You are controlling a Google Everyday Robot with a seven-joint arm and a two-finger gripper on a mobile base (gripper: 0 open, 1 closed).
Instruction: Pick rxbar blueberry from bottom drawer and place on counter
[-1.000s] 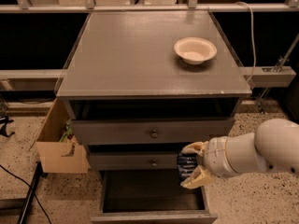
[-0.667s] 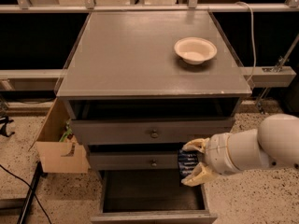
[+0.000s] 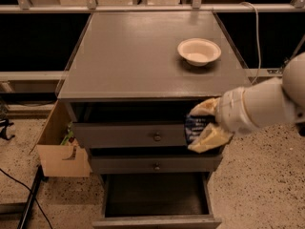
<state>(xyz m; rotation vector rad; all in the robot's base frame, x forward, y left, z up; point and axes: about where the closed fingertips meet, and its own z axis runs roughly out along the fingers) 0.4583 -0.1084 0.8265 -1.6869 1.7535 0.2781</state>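
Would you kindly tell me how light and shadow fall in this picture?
Camera view: the counter carries a soft sheen; the bowl casts a small shadow; the bottom drawer lies dark inside; the pincer, before the upper drawers, clamps the dark rxbar blueberry.

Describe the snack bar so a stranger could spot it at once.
Find the broad grey counter atop the drawer cabinet. Just below its front right corner, in front of the top drawer, the gripper pinches the rxbar blueberry between two tan fingers. It is a slim, flat, dark blue wrapper with light print, unlike the round cream bowl on the counter.
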